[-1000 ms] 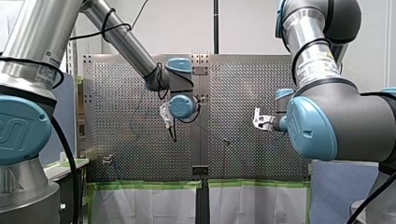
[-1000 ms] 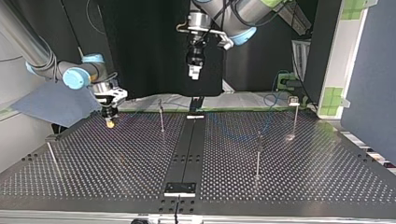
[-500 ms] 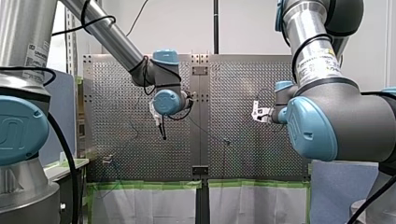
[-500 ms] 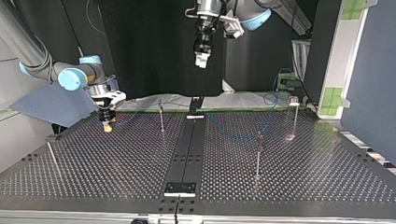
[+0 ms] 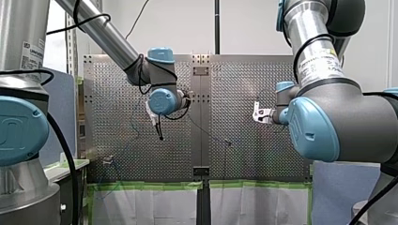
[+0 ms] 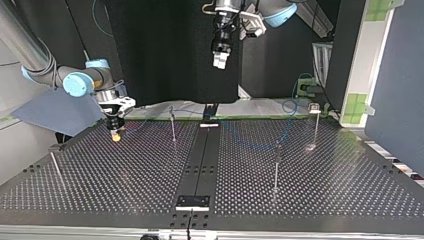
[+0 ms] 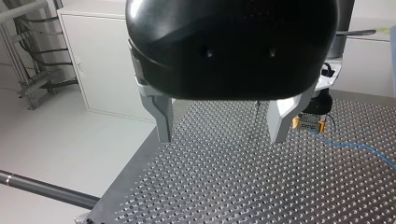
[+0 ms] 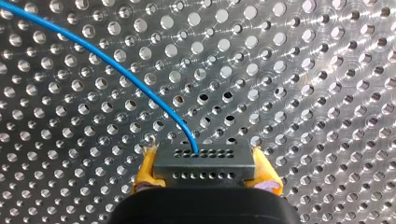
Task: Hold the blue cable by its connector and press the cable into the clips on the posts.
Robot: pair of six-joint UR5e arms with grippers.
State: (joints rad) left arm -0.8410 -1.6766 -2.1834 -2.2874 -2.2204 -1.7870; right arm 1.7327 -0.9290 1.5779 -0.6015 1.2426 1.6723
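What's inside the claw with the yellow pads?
My right claw pinches a grey connector with rows of tiny holes; the blue cable comes out of it. The connector's back end is hidden by the claw's black body.

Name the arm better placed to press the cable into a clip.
Right: my right tool is shut on the connector, blue cable leading ahead. My left tool hangs open and empty.
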